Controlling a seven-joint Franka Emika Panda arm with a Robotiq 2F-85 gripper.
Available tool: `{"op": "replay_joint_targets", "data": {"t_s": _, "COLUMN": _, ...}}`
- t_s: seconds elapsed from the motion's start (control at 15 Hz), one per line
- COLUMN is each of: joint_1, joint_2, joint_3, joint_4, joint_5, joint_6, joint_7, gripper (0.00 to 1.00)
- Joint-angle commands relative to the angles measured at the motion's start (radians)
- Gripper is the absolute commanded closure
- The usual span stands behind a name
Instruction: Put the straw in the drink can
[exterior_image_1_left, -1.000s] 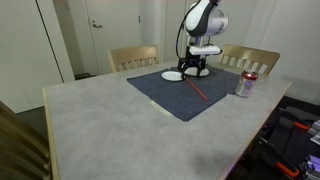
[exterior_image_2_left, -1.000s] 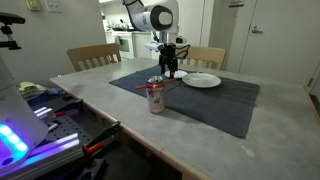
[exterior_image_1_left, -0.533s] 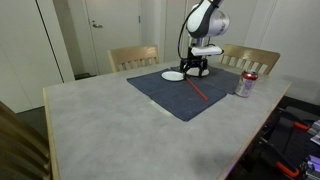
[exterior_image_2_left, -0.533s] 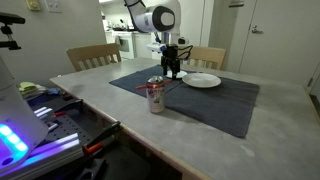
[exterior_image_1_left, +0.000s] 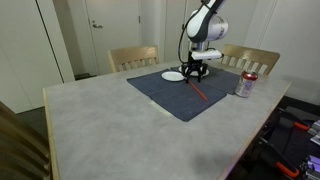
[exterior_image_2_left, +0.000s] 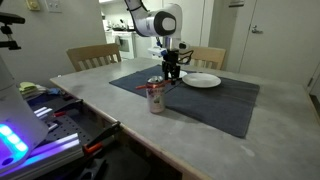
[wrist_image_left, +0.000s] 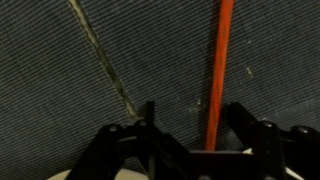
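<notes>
Fingers (wrist_image_left: 243, 124) astride straw (wrist_image_left: 222, 50), its end hidden

table (exterior_image_1_left: 95, 125): pale grey mottled top is seen | wooden chair (exterior_image_1_left: 133, 57) and second wooden chair (exterior_image_1_left: 252, 59): are drawn up at its far edge | white door (exterior_image_1_left: 100, 30): is set behind, beside white wall (exterior_image_1_left: 15, 40) | room is lit evenly
</notes>
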Motion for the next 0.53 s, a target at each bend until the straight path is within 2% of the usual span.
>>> {"op": "replay_joint_targets", "data": {"t_s": 0.0, "joint_1": -0.017, "joint_2": 0.018, "joint_3": 0.018, "joint_4": 0.023, "joint_5": 0.011, "joint_6": -0.005, "joint_7": -0.023, "gripper": 0.21}}
{"op": "replay_joint_targets", "data": {"t_s": 0.2, "joint_1": -0.012, "joint_2": 0.015, "joint_3": 0.016, "joint_4": 0.021, "joint_5": 0.006, "joint_6": -0.002, "joint_7": -0.019, "gripper": 0.19}}
{"op": "replay_joint_targets", "data": {"t_s": 0.47, "joint_1": 0.001, "joint_2": 0.013, "joint_3": 0.008, "joint_4": 0.024, "joint_5": -0.003, "joint_6": -0.007, "joint_7": -0.003, "gripper": 0.33}}
